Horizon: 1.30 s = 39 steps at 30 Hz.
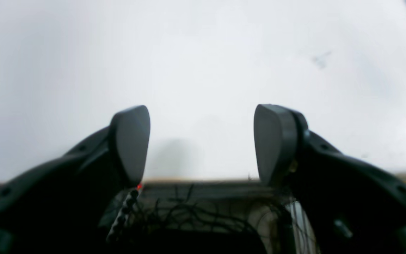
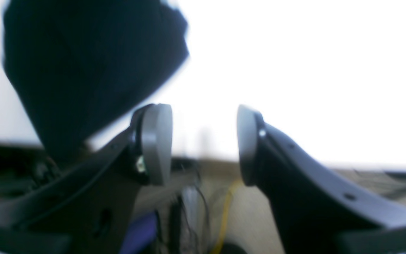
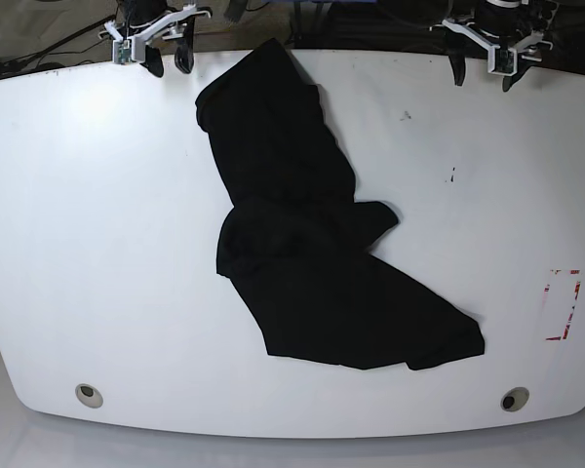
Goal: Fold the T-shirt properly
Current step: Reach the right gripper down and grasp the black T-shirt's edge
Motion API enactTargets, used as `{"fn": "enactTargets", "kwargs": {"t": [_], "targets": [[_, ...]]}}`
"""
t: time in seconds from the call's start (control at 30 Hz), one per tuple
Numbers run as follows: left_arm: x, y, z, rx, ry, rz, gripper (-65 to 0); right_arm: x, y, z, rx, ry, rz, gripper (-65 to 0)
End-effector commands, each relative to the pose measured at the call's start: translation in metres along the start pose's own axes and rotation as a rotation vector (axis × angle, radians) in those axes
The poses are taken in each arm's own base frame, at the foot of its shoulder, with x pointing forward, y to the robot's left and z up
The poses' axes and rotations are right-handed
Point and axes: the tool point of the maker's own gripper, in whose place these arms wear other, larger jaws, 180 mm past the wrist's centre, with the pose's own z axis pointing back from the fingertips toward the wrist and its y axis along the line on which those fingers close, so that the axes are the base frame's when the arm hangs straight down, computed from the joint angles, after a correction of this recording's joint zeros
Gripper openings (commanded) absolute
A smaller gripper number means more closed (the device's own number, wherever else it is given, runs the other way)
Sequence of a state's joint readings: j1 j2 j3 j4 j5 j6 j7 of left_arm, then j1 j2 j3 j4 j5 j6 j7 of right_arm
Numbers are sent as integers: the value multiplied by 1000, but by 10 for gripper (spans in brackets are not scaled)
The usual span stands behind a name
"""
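Right wrist view blurs the T-shirt (image 2: 83,67), edges cut off.

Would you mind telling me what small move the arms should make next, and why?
Probably the right gripper should come down onto the shirt's nearest edge at the table's far side. The shirt lies crumpled and twisted, so it needs spreading flat before folding. Both grippers, the left gripper included, are open, hold nothing and sit at the far edge.
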<state>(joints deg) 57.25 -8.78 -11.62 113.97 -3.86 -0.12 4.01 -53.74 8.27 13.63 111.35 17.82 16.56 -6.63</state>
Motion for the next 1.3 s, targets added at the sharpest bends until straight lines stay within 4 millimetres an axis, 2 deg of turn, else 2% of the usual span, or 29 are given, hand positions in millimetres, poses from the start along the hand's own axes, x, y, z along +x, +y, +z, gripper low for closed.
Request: {"fn": "enactTargets", "kwargs": {"t": [0.0,0.2,0.4,0.5,0.77,0.87,1.13,1.27], "targets": [[15,5,-3,16,-54,-6,-222,26,4,-7,23,-81,5,-360],[17,5,-5,17,-60,-5,-222,56,6,-34,42,-116,28,-350],[17,6,-5,19,-60,-12,-222,91,7,-61,52,-148,63,-220],[17,6,-4,20,-59,-12,-222,113,7,-74,58,-156,94,-189],[16,5,-4,21,-56,-6,-222,179,22,-121,167,-144,319,-184],[16,4,-4,18,-57,-5,-222,191,28,-139,216,-130,400,-184],[16,4,-4,19,-57,-4,-222,196,50,-181,330,-38,578,-189],[16,3,-4,18,-57,-3,-222,205,61,-199,360,-11,638,-190]]}}
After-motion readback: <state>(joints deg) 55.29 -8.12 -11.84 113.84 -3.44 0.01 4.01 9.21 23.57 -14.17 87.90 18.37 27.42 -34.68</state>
